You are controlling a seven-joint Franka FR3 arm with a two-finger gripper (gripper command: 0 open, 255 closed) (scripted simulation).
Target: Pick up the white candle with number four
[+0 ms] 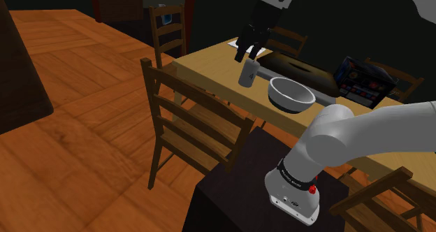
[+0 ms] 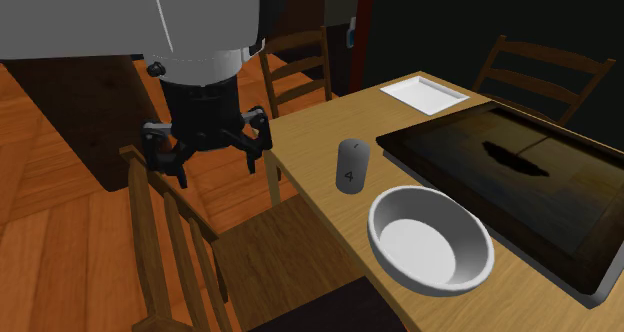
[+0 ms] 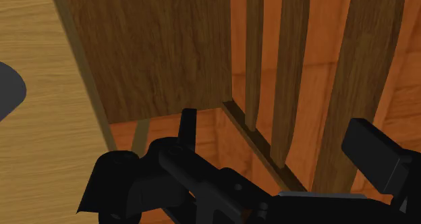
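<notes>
The candle [image 2: 351, 165] is a short grey-white cylinder with a dark number four on its side. It stands upright near the wooden table's edge [image 2: 300, 180], also visible as the candle [image 1: 248, 75] beside a bowl. My black gripper [image 2: 205, 150] hangs open, off the table's edge and above a chair, apart from the candle toward the second exterior view's left. In the shoulder view my gripper [image 1: 249, 52] lines up just above the candle. In the wrist view my gripper [image 3: 280, 135] has its fingers [image 3: 187, 125] spread, with the chair seat and back slats beneath and nothing between them.
A pale bowl [image 2: 430, 240] sits close to the candle, with a large dark tray [image 2: 520, 180] behind it and a flat white tray [image 2: 428, 92] farther off. A wooden chair [image 1: 189, 126] is pushed to the table's side. A colourful book [image 1: 360, 80] lies at the far end.
</notes>
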